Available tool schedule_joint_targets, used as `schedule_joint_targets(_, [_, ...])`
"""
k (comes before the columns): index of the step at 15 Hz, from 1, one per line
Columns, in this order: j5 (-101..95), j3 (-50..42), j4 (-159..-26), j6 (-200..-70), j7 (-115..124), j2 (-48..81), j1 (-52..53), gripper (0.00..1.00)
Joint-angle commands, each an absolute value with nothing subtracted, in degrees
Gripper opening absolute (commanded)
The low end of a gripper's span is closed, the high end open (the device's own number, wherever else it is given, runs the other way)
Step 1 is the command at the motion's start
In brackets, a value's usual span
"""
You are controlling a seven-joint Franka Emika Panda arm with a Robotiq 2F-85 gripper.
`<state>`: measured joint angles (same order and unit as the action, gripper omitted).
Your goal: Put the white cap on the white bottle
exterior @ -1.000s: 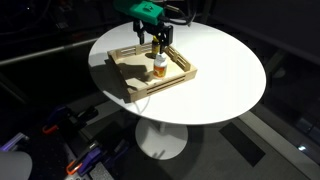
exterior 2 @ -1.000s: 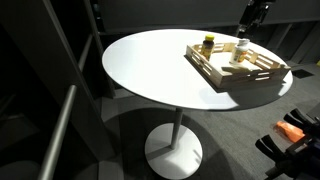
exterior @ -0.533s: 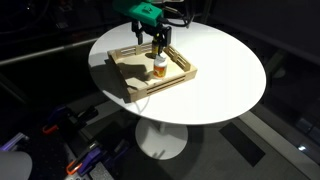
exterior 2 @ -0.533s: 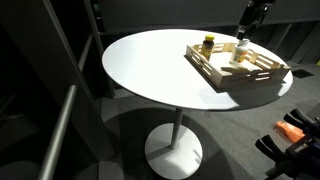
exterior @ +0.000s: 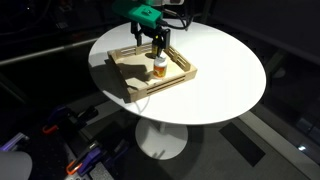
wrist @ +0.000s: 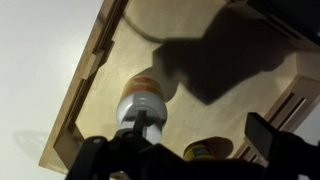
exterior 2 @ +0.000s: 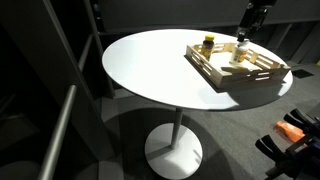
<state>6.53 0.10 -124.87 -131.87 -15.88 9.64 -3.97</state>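
Hand (exterior: pixel 159 46) spread above the one white bottle (exterior: pixel 158 68); one dark bottle (exterior 2: pixel 208 43) shares the one tray (exterior: pixel 134 73).

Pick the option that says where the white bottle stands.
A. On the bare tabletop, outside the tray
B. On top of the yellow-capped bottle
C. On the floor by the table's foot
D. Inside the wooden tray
D: in an exterior view the white bottle stands upright within the rails of the wooden tray, with the tool above it.
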Motion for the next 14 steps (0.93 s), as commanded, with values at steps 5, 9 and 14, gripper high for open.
schedule_joint_targets(5, [8.05, 0.22, -124.62, -130.71, -17.54, 10.02, -4.31, 1.0])
schedule_joint_targets(9, [8.12, 0.29, -124.74, -130.76, -17.7, 9.67, -4.31, 1.0])
schedule_joint_targets(14, [6.78, -0.01, -125.08, -128.69, -15.68, 7.09, -3.92, 1.0])
